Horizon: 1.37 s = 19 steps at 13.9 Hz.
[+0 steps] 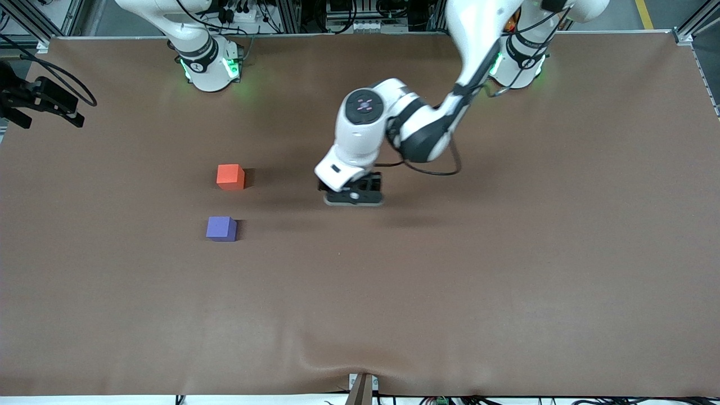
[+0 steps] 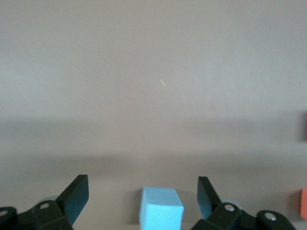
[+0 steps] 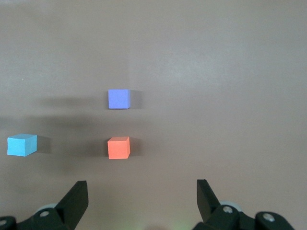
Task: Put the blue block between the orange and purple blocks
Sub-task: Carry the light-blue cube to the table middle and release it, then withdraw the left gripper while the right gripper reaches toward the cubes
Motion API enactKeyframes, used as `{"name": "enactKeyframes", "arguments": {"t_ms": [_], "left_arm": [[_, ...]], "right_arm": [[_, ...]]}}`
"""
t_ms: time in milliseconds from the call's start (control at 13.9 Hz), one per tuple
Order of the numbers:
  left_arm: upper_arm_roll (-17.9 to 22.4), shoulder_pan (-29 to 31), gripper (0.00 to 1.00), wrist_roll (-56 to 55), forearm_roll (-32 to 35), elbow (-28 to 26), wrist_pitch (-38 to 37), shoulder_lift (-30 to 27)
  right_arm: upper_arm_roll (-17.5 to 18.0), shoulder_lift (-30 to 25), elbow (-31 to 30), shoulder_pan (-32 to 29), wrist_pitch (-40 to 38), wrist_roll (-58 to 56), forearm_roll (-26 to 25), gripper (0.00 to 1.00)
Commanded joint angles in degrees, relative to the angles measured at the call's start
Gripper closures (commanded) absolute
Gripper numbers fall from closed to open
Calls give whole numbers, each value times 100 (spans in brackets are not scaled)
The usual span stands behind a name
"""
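The blue block point(image 2: 161, 208) sits on the brown table well below the wide-open fingers of my left gripper point(image 2: 142, 196), and neither finger touches it. In the front view the left gripper point(image 1: 353, 197) is over the table's middle and its hand hides the blue block. The orange block point(image 1: 230, 176) and the purple block point(image 1: 221, 229) lie toward the right arm's end, the purple one nearer the front camera, with a gap between them. My right gripper point(image 3: 141, 196) is open and empty, high over the table, and looks down on the purple block point(image 3: 119, 99), the orange block point(image 3: 118, 147) and the blue block point(image 3: 22, 144).
The brown table mat point(image 1: 450, 281) is bare around the blocks. My right gripper hangs over the table's edge at the right arm's end. An edge of the orange block point(image 2: 304, 202) shows in the left wrist view.
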Motion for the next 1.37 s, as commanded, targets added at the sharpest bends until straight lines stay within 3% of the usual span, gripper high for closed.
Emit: {"name": "enactKeyframes", "arguments": {"t_ms": [0,288,649,865,1009,1297], "left_arm": [[85,513,0,161,53,-184,-545,-553],[68,1611,0,1407,115,-201,-1521,-1098],[24,2896,0,2437,53,-323,-2488,-1696],[24,3283,0,2754,45,-753,-2744,-2222],[24,3424,0,2895,45,-1201,-2806,-2705],[76,3557,0,3149,80,-1563,-2963,-3287]], "right_arm": [[57,208,49,-68,-7,-95,5,0],[75,578,49,-16,-16,-165,5,0],[136,832,23,879,54,499,40,0],[137,1166,-21,1643,509,1589,224,0],[137,1543,-38,2197,905,2117,225,0],[137,2431,-117,3173,1626,2848,233,0]]}}
